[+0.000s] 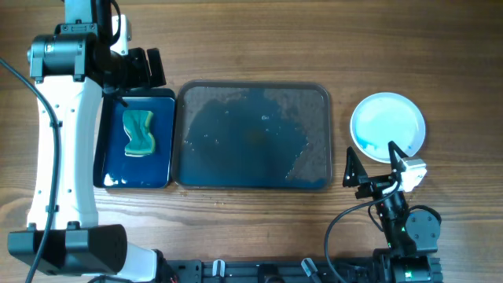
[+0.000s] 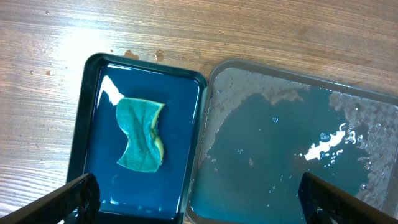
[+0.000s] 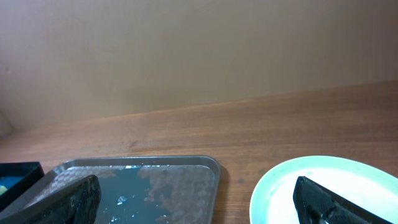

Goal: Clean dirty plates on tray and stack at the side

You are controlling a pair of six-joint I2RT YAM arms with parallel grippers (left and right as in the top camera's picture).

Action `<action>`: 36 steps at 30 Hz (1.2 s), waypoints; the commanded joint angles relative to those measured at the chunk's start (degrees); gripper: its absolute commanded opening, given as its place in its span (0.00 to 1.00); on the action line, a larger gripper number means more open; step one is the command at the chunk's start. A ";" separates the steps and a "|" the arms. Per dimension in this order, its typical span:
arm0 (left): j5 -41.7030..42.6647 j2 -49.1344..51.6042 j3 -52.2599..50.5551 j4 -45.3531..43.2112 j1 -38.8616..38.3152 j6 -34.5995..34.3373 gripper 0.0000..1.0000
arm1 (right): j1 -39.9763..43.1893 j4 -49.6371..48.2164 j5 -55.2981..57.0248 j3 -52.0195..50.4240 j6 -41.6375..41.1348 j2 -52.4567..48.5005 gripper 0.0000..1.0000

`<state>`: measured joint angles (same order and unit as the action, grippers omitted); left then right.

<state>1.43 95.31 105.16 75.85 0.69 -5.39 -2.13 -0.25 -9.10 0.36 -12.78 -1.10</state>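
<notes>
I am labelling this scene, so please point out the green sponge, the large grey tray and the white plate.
green sponge (image 2: 142,135): left wrist view, middle of its top face.
large grey tray (image 1: 251,141): overhead view, wet floor near its centre.
white plate (image 1: 387,124): overhead view, centre of its bluish inner surface.

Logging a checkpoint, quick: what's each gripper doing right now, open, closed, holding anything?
Left gripper: open, holding nothing.
Right gripper: open, holding nothing.
</notes>
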 commanded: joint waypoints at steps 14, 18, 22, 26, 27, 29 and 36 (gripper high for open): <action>0.48 0.26 0.17 -0.15 -0.26 0.04 1.00 | 0.11 -0.33 0.31 -0.07 -0.90 0.50 1.00; -0.24 -3.72 -1.38 -3.87 -0.24 0.59 1.00 | 0.11 -0.33 0.31 -0.07 -0.90 0.50 1.00; 7.13 -17.66 -16.11 -26.27 -1.07 0.46 1.00 | 0.11 -0.33 0.31 -0.07 -0.92 0.50 1.00; 7.08 -37.24 -41.38 -45.46 -1.92 0.48 1.00 | 0.11 -0.33 0.31 -0.07 -0.92 0.50 1.00; 7.08 -41.68 -47.39 -49.13 -1.92 0.48 1.00 | 0.11 -0.33 0.31 -0.07 -0.92 0.50 1.00; 7.13 -52.13 -61.20 -56.85 -1.92 0.44 1.00 | 0.11 -0.33 0.31 -0.07 -0.92 0.50 1.00; 6.60 -80.15 -95.82 -75.93 -1.90 -1.01 1.00 | 0.11 -0.33 0.31 -0.07 -0.92 0.50 1.00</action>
<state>8.05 19.51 13.63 1.17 -1.13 -5.89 -2.13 -0.38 -8.93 0.36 -12.84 -1.04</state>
